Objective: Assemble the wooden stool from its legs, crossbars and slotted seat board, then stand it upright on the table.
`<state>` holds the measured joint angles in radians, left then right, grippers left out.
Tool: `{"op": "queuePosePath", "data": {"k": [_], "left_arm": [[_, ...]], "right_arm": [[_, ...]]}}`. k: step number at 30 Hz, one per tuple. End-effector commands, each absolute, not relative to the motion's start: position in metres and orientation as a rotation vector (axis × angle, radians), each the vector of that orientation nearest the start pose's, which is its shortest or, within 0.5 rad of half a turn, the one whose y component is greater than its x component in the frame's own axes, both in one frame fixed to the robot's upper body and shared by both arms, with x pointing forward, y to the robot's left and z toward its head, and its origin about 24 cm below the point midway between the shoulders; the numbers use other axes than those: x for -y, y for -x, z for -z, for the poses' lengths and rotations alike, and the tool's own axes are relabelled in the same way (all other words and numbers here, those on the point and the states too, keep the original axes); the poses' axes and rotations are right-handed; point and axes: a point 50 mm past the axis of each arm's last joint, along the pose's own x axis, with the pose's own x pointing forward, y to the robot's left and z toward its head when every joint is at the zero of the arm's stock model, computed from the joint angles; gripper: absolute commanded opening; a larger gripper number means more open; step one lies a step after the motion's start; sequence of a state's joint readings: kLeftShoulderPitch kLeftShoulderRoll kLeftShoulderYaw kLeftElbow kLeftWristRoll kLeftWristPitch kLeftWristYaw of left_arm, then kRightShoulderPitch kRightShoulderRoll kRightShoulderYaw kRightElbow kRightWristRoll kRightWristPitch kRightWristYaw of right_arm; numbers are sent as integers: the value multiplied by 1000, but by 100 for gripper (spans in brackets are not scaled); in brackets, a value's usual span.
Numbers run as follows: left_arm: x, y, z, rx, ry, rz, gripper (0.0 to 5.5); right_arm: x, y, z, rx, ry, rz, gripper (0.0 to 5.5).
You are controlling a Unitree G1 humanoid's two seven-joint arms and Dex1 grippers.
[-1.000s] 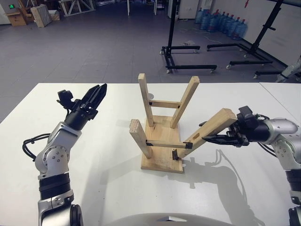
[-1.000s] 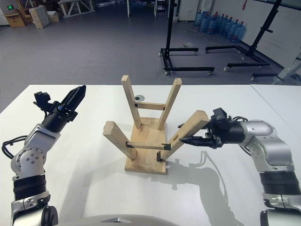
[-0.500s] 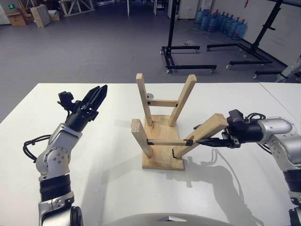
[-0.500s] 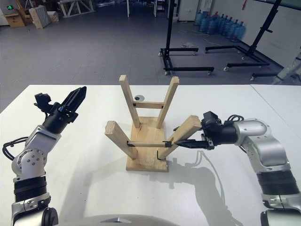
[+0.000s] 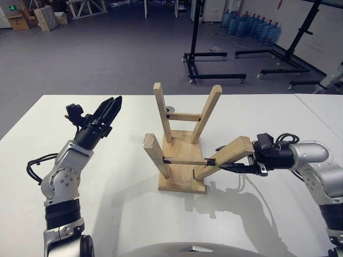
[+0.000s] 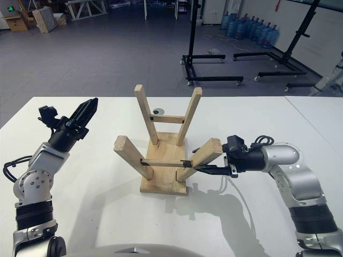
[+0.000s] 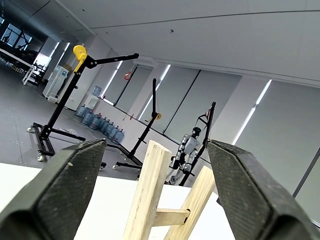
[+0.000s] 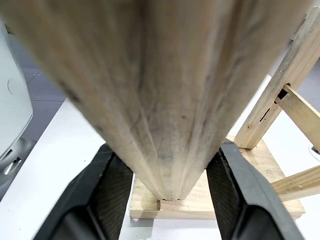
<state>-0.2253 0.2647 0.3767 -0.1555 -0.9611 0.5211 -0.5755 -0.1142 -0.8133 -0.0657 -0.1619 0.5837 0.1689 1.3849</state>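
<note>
Your stool (image 5: 182,155) sits upside down in the middle of the table (image 5: 123,214), seat board (image 5: 181,181) flat on the white top, 4 legs pointing up. Your right gripper (image 5: 224,166) is clamped on the near-right leg (image 5: 226,156), which leans outward. Your left gripper (image 5: 114,101) hangs raised, well left of the stool, its 2 fingers apart.

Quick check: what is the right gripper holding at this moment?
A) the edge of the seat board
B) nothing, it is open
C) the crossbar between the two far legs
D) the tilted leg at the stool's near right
D: the right gripper has a finger on either side of the tilted leg, whose lower end meets the seat board.
</note>
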Motion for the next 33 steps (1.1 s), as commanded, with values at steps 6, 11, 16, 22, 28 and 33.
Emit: {"op": "queuePosePath", "data": {"k": [6,11,16,22,28,33], "left_arm": [[-205,-269,-146,214,621,669,367],[-201,-272,-145,196,612,687,367],[-197,-274,-144,193,609,702,367],[-195,-274,-142,189,612,710,367],[-189,-270,-145,203,617,754,367],[-186,-268,-145,200,618,768,367]], "right_arm": [[219,-226,-126,-122,303,-1427,204],[213,-232,-125,-138,256,-1442,204],[211,-238,-125,-147,268,-1451,204],[212,-240,-123,-159,272,-1458,204],[201,-251,-130,-69,332,-1445,204],[200,-255,-132,-34,359,-1386,306]]}}
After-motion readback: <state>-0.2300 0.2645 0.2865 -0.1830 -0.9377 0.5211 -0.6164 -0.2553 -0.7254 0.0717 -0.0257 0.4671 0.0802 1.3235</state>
